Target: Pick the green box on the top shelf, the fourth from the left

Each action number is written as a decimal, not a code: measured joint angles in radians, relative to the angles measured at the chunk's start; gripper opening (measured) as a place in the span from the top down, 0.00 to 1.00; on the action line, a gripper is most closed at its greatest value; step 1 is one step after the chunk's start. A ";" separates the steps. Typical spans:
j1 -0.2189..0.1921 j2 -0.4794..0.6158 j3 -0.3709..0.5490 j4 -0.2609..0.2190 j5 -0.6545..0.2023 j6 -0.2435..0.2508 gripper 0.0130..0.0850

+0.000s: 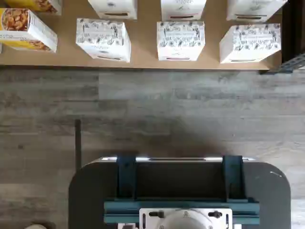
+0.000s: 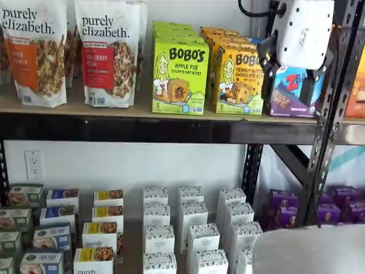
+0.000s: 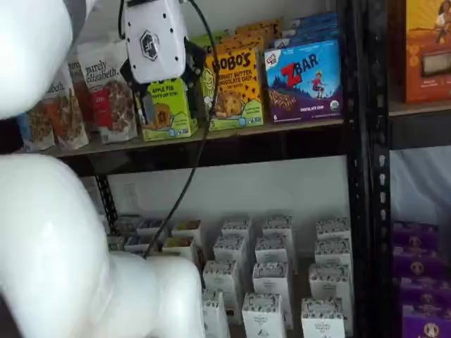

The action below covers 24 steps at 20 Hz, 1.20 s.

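On the top shelf [image 2: 74,105], going left to right, stand three granola bags [image 2: 108,51], then the green box [image 2: 179,77], then a yellow-orange Bobo's carton [image 2: 238,80], then a blue-purple ZBar box [image 2: 288,91] partly behind the gripper. The green box sits upright at the front edge of the board, more of its kind lined up behind it, its right side close against the yellow-orange carton.

It looks like a light paperboard carton (snack bars inside, probably), stiff along its edges but likely to dent under a hard squeeze, with a glossy print that may slip a little. I would take it across its two narrow side walls, about mid-height. The gap on the right side looks tight.

The gripper [image 2: 293,74] hangs in front of the shelf, clear of the box and holding nothing. Its black fingers show only in part, against dark clutter; I take the jaws to be spread wide. In a shelf view its white body covers the top of the green box [image 3: 168,109]. The wrist view shows only the lower shelf's white cartons [image 1: 180,40], not the target.
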 joint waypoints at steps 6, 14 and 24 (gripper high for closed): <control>-0.123 -0.042 0.040 0.142 -0.062 -0.074 0.00; -0.054 -0.038 0.035 0.084 -0.073 -0.027 0.00; 0.078 -0.014 0.022 0.029 -0.106 0.084 0.00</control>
